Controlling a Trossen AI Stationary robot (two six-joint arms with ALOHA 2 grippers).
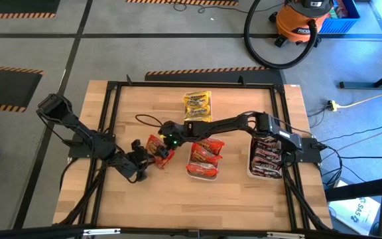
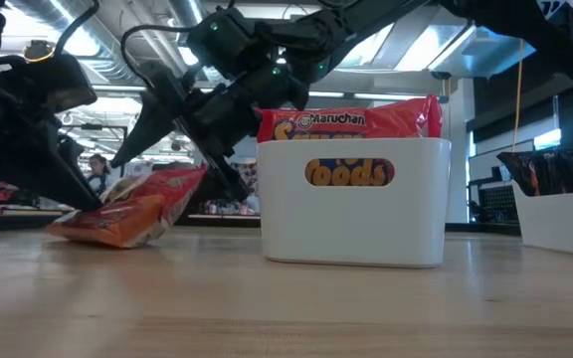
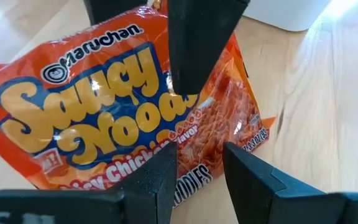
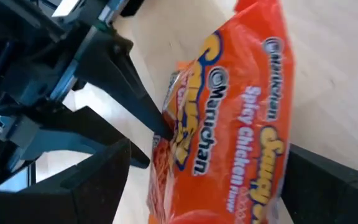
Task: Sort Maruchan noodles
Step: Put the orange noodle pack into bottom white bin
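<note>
– Where is the crinkly orange-red Maruchan noodle packet [image 1: 158,150]?
– Down on the wooden counter [image 1: 178,199], just beside the white plastic tray of red packets [image 1: 203,159], on that tray's left-arm side. Tilted up at one end in the low view [image 2: 127,207].

– And the left gripper [image 1: 150,157]?
– Right at the packet, on the side away from that tray. Jaws narrow, at the packet's edge [image 3: 194,171].

– And the right gripper [image 1: 167,135]?
– Reaching past that tray, over the same packet. Jaws wide, one on each side of the packet [image 4: 229,124], not squeezing it.

– Any other noodles?
– Shiny yellow packets [image 1: 197,106] lying flat beyond that tray, near the counter's far edge. Dark maroon packets in a second white tray [image 1: 266,157] on the other side of the middle tray, under the right arm.
</note>
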